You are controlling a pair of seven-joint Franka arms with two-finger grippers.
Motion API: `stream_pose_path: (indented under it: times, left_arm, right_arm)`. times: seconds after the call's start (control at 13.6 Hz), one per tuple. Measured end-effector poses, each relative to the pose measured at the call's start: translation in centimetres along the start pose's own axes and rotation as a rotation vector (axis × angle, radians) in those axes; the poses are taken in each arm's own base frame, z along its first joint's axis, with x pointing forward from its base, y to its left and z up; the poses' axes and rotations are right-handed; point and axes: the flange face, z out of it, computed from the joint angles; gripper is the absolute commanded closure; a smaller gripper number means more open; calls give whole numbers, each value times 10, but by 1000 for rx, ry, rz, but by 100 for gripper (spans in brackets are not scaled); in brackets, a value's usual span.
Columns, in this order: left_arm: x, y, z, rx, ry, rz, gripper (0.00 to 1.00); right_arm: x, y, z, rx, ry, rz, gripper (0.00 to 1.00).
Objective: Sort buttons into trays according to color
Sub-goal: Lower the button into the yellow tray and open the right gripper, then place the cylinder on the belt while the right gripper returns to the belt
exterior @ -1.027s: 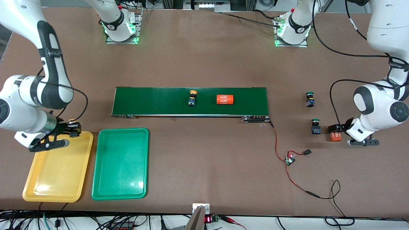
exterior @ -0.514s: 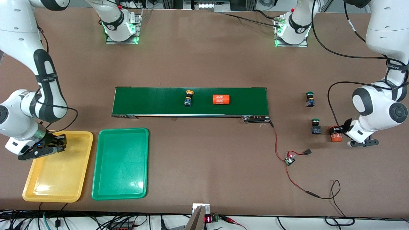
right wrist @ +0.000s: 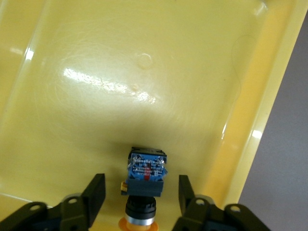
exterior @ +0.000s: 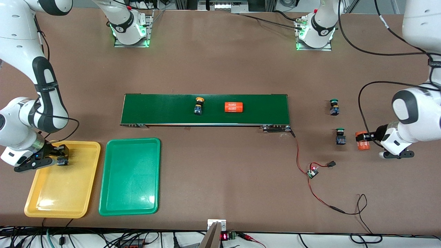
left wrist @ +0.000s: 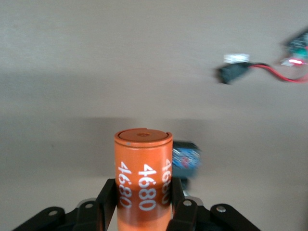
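Observation:
My right gripper (exterior: pixel 59 157) (right wrist: pixel 142 186) stands open low in the yellow tray (exterior: pixel 58 193). A yellow-capped button (right wrist: pixel 146 175) (exterior: pixel 62 161) lies between its fingers, with a gap on each side. Another yellow-capped button (exterior: pixel 198 106) rides on the belt. Two green-capped buttons (exterior: pixel 333 107) (exterior: pixel 340 136) stand on the table at the left arm's end. Beside the nearer one, my left gripper (exterior: pixel 367 138) (left wrist: pixel 143 192) is shut on an orange "4680" cylinder (exterior: pixel 361 143) (left wrist: pixel 143 168). The green tray (exterior: pixel 131 179) holds nothing.
A dark-green conveyor belt (exterior: pixel 165 108) crosses the table's middle and carries a second orange cylinder (exterior: pixel 234 107). A small circuit board (exterior: pixel 312 171) with red and black wires lies nearer the front camera than the belt's end.
My right gripper came down into the yellow tray and opened off the yellow-capped button. My left gripper shut on the orange cylinder. The belt's button and cylinder moved toward the right arm's end.

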Motion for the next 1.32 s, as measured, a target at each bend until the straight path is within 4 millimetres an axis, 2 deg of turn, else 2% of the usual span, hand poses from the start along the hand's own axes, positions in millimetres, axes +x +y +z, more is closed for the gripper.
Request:
stream_pose_path:
  times: [0.15,0.29,0.37,0.51,0.73,0.88,1.17,1.32]
  left_arm:
    - [-6,37,-23,-39,-68,114,80]
    - [-18,82,-32,-74,-149,205,79]
    - [-24,106,-34,-88,-186,255,79]
    - [-35,158,-32,-112,-237,403,79]
    - [-51,239,-21,-134,-262,673,77]
    - [-64,284,-8,-139,-260,798,77]
    - [-90,359,21,-28,-211,1125,79]
    - [-107,387,39,10,-191,1277,79]
  right_arm:
    - [2,-1,-2,0,4,-2,0]
    - [5,-7,-5,18,0,1,0]
    - [7,-14,-9,43,-10,15,0]
    - [15,-44,-29,117,-61,85,0]
    - [36,-118,-91,189,-172,221,0]
    - [43,-164,-128,192,-204,265,0]
    - [42,-267,-170,185,-223,318,0]
    - [41,-316,-187,187,-224,324,0]
